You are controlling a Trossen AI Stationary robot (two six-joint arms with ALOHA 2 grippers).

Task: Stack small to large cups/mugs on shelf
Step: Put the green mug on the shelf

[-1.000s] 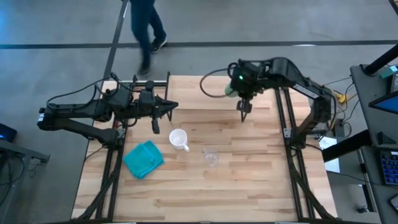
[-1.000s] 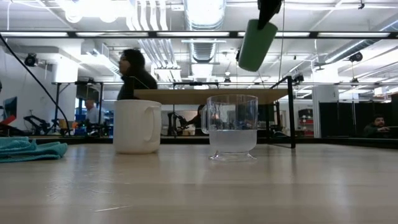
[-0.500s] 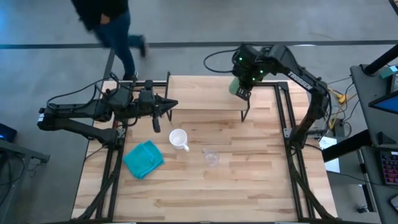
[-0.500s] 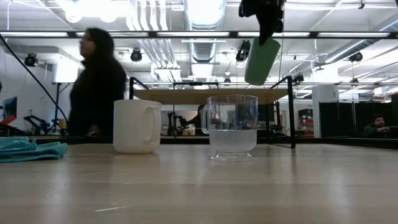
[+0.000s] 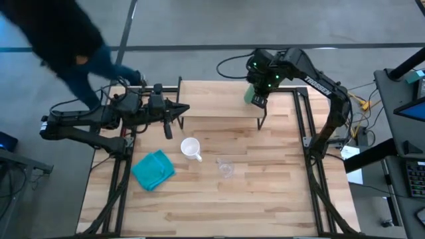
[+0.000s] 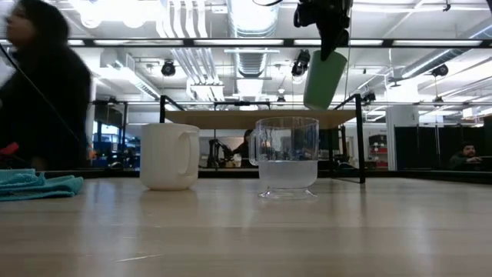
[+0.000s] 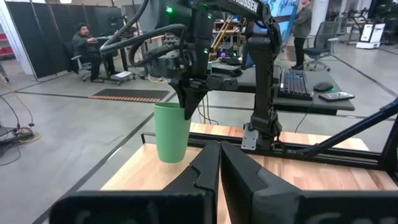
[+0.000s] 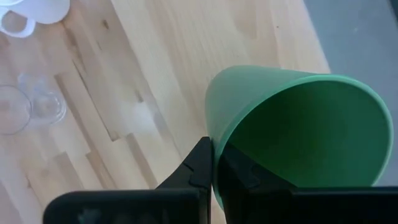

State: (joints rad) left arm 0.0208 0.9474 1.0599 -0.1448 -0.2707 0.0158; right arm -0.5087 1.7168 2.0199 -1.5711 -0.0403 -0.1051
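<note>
My right gripper (image 5: 260, 93) is shut on the tall green cup (image 5: 250, 94), which it holds over the right end of the shelf (image 5: 212, 99), a light-wood board on black legs at the table's far side. In the low view the green cup (image 6: 323, 79) hangs slightly tilted, with its base just above the shelf board (image 6: 231, 118). Whether it touches the board, I cannot tell. The white mug (image 5: 190, 149) and the clear glass cup (image 5: 226, 167) stand on the tabletop. My left gripper (image 5: 187, 110) is shut and empty at the shelf's left end. My right gripper holds the green cup by its rim (image 8: 212, 144), on the side toward the gripper, with one finger inside the cup and one outside its wall. The fingers (image 7: 188, 102) come from above, pointing down. The cup hangs below them, mouth up and slightly tilted.
A teal cloth (image 5: 154, 168) lies on the tabletop at the left, near the mug. The shelf's thin black legs (image 5: 261, 121) stand on the table. A person (image 5: 66, 40) walks past the table's far left corner.
My right gripper has gone down toward the shelf with the green cup. The cup has come lower and is still tilted. The person behind the table has walked toward the left.
</note>
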